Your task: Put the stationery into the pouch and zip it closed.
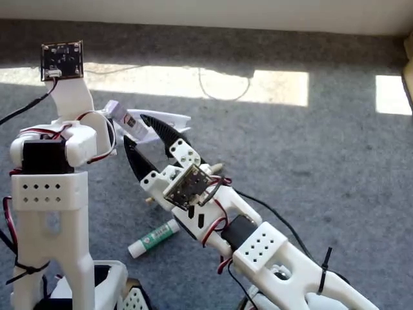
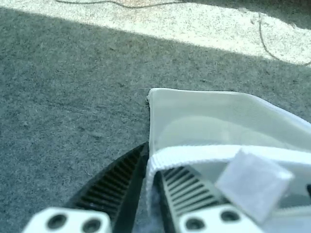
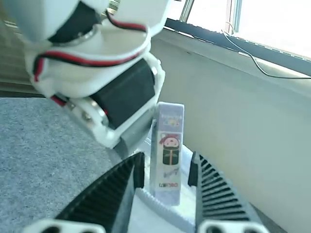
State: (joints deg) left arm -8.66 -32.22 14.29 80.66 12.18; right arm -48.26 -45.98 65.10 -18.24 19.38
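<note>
The white mesh pouch [image 2: 218, 121] is raised off the carpet, its webbing edge pinched in my left gripper [image 2: 153, 160], which is shut on it. In the high view the pouch [image 1: 164, 121] sticks out beside the left arm [image 1: 64, 161]. A small lilac-and-white eraser [image 3: 167, 150] stands upright at the pouch's edge, between the spread black fingers of my right gripper [image 3: 167, 160], with a narrow gap on each side. From above, the right gripper [image 1: 136, 129] is open just in front and to the right of the eraser [image 1: 121, 116]. A green-and-white glue stick [image 1: 153, 237] lies on the carpet below the right arm.
Grey carpet [image 1: 310, 161] covers the floor, with sunlit patches at the back. A thin cable [image 1: 222, 84] loops across the sunlit strip. The right arm's wires and body [image 1: 258, 245] stretch in from the lower right, above the glue stick.
</note>
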